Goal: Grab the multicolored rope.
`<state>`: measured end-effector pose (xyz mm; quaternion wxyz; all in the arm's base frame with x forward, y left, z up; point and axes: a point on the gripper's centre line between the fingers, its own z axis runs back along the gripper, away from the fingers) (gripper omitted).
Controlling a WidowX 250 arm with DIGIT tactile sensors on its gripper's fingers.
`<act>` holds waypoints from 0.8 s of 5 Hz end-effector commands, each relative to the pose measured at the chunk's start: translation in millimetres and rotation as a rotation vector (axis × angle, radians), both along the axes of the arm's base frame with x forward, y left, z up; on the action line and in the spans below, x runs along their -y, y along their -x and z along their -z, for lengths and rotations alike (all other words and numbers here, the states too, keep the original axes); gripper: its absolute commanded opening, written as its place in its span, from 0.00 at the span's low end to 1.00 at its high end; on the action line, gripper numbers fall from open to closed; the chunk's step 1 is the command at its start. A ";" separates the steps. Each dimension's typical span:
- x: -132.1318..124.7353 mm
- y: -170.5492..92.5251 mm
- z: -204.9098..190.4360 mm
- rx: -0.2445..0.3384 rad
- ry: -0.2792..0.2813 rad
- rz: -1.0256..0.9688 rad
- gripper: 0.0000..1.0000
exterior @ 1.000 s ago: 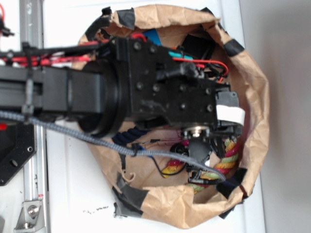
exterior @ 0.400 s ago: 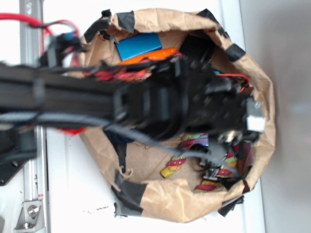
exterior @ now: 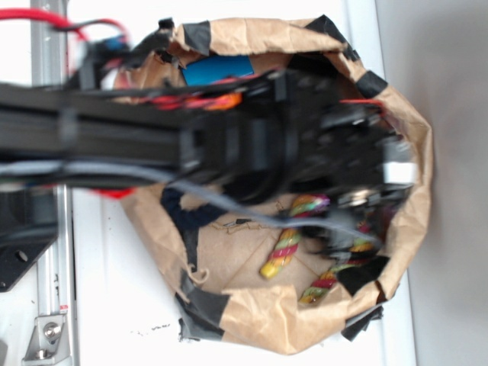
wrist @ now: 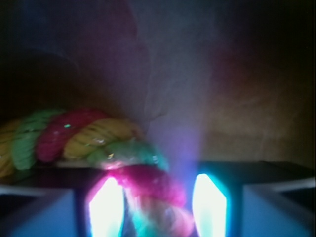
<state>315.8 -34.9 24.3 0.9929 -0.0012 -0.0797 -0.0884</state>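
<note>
Now pincer (wrist: 157, 205) clamped on multicolored rope (wrist: 89, 138) inside paper bag (exterior: 252, 309), fingers (wrist: 106, 207) flanking strands.

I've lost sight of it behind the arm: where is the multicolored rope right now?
The multicolored rope lies inside the paper bag, lower right in the exterior view, right of the navy rope. In the wrist view it runs between the gripper fingers.

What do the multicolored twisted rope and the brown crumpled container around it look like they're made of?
Multicolored twisted rope: soft fibre, probably cotton; glossy, smooth strands of red, yellow, green and pink. Brown crumpled container: kraft paper, judging by its creases and rolled rim, patched with black tape.
</note>
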 end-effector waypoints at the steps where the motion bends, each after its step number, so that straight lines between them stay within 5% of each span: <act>1: -4.7 49.6 -66.4 0.143 0.041 -0.097 0.00; 2: -2.3 72.9 -106.1 0.115 0.018 -0.170 0.00; 3: -11.2 66.6 -135.1 -0.063 0.023 -0.338 0.00; 4: -23.7 59.9 -143.0 -0.114 0.073 -0.447 0.00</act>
